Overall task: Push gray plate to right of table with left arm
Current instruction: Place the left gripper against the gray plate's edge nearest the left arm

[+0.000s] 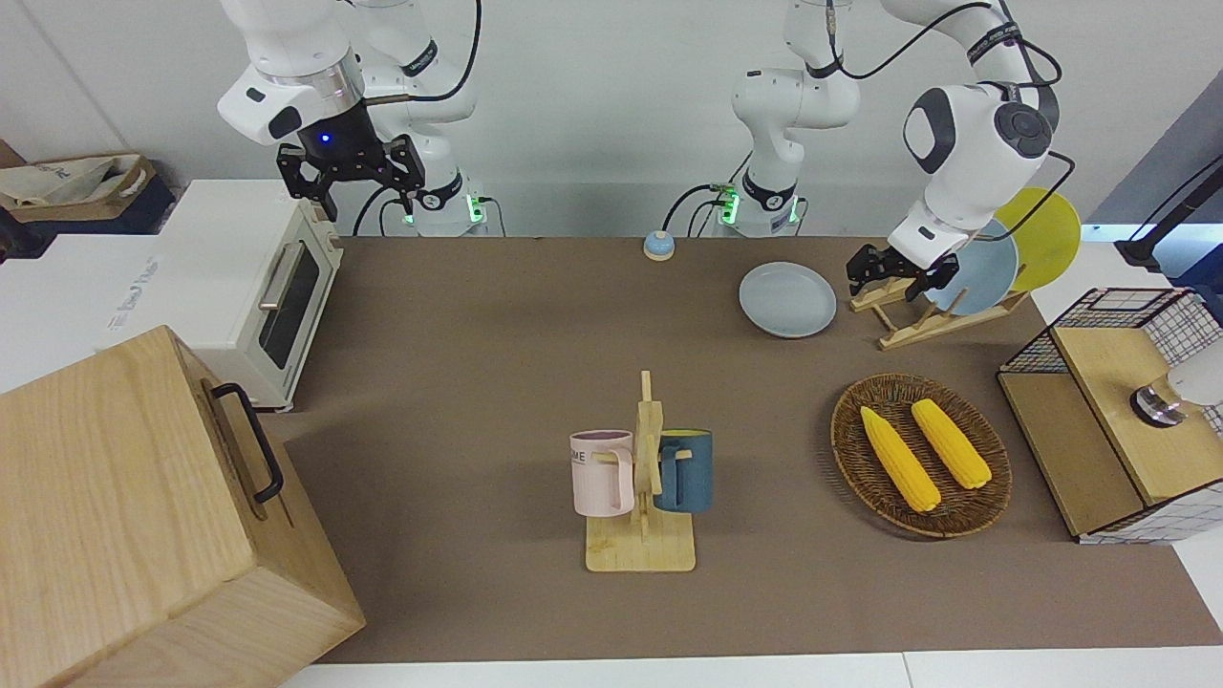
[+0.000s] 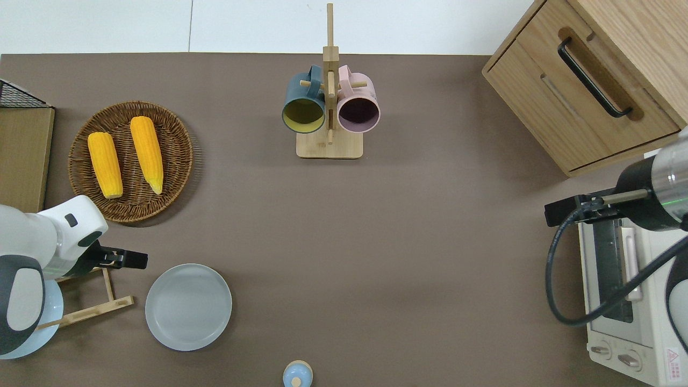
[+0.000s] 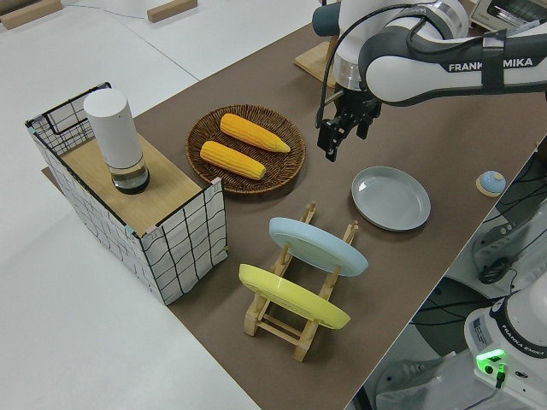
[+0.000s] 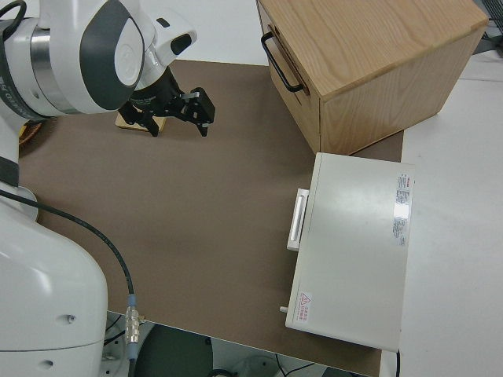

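In the overhead view, the gray plate (image 2: 188,306) lies on the surface (image 2: 376,242) at about four o'clock from the left claw (image 2: 137,260), which holds nothing; its opening is unclear.

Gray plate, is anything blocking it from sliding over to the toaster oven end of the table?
Nothing visible blocks it. The gray plate lies flat on the table, and the brown top toward the right arm's end is bare up to the toaster oven. The small blue bell sits nearer the robots, beside that path. The left gripper hangs just off the plate's edge.
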Available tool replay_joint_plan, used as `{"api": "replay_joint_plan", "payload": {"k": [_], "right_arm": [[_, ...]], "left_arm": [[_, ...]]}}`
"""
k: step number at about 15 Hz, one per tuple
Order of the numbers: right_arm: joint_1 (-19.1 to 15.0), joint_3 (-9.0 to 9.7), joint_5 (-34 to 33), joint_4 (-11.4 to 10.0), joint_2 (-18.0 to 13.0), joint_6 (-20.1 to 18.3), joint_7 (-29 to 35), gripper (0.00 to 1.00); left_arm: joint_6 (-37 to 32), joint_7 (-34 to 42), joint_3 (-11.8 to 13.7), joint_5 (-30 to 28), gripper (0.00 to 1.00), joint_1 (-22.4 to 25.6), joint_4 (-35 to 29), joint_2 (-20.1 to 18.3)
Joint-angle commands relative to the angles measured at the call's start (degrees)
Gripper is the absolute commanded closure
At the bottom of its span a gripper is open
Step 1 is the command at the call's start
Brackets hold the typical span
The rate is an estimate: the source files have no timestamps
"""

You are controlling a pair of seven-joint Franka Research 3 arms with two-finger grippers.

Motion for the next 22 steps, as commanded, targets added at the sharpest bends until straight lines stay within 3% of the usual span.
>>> {"api": "replay_joint_plan", "payload": {"k": [1,13,22], "right_arm": [[-0.67,0.30,0.49,0.07,-0.35,-0.69,-0.06,0.017],[-0.67,0.30,0.58,0.07,-0.35,-0.69,-0.15,0.017],[-0.67,0.30,0.49,0.07,-0.35,-0.69,-0.15,0.017]], "left_arm": [[4.73,-1.02,1.27,0.21,0.00,-2.23,-6.61,-3.83],[18.79,-2.60,2.24,0.47,0.00,-3.99,-17.95,-5.24],[24.34,-2.60,2.24,2.67,0.00,-4.61,-21.48,-4.45]]}}
